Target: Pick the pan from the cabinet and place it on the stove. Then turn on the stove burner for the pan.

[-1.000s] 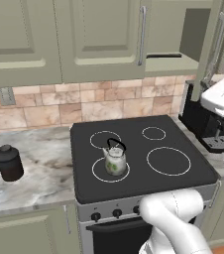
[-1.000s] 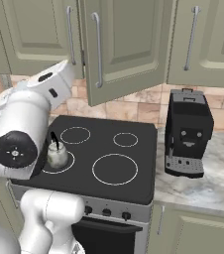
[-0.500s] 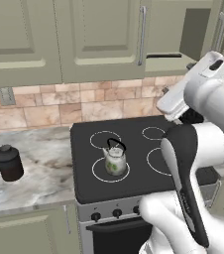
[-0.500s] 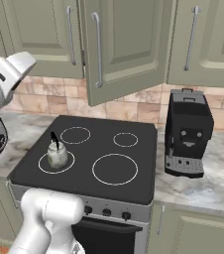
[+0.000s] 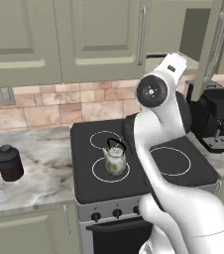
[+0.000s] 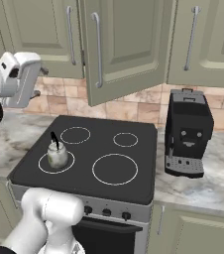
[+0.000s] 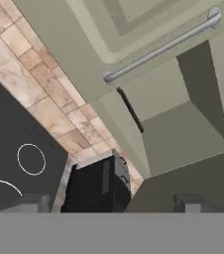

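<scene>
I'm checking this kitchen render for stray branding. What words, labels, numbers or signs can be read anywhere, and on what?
None can be read.
Stove: white burner rings, no lettering; its knobs show no legible marks.
Coffee machine: plain black front, no brand.
Dark canister, kettle, cabinet doors: no labels.

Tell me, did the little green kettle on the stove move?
No. The kettle sits on the same front-left ring of the stove as before; only the robot's arm swung.
</scene>
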Available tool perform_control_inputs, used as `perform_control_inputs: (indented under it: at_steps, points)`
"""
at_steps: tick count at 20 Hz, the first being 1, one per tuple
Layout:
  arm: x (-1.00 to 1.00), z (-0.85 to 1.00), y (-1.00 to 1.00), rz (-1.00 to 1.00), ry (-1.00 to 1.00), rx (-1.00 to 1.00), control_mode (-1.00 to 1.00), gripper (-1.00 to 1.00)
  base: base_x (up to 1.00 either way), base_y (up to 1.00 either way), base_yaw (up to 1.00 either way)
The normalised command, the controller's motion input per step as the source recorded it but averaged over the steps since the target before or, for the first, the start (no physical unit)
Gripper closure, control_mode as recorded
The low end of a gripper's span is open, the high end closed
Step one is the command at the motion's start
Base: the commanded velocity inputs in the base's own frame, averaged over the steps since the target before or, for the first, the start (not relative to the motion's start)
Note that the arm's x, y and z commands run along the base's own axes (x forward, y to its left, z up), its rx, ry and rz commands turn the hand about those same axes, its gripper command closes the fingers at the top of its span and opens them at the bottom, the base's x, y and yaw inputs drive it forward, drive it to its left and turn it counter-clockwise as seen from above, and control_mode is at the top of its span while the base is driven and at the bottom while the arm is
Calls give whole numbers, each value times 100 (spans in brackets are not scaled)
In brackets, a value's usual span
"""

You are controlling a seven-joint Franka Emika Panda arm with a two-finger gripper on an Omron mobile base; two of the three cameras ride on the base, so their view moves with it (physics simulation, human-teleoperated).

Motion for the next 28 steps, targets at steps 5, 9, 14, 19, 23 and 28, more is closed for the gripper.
perform_control_inputs:
  at_steps: [5,9,14,19,23,28]
  points:
    - [70,-21,-28,-34,27,-20,-100,-100,0,0,0]
    - [52,-10,-51,-23,16,-14,-100,-100,0,0,0]
    - [32,-13,-51,-18,10,-12,-100,-100,0,0,0]
    - [11,-17,-54,-16,7,-9,-100,-100,0,0,0]
    - [-13,-11,-68,-15,4,-7,-100,-100,0,0,0]
    - [-46,-6,-90,-16,0,-3,-100,-100,0,0,0]
